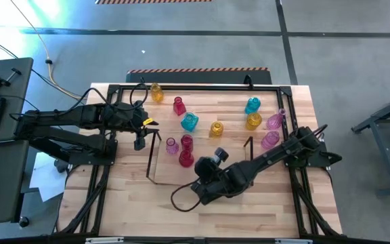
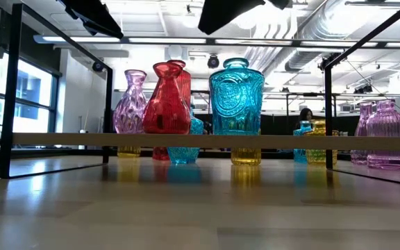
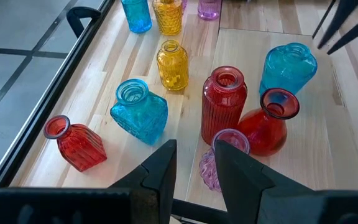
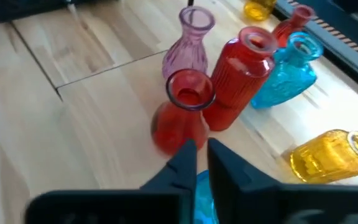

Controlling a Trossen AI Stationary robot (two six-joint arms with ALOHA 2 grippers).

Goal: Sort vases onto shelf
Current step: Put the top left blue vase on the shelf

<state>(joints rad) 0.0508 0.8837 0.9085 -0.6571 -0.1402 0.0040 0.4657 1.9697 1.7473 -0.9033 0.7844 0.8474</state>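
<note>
The right end effector [image 4: 197,158] hangs over the shelf [image 1: 156,177], its fingers pinched together on nothing near a blue vase [image 2: 236,97] that stands upright beside the red vase [image 4: 182,118]. The left end effector [image 3: 194,168] waits half open near the shelf's other end. More vases stand behind the shelf on the wooden tabletop [image 1: 249,203].
</note>
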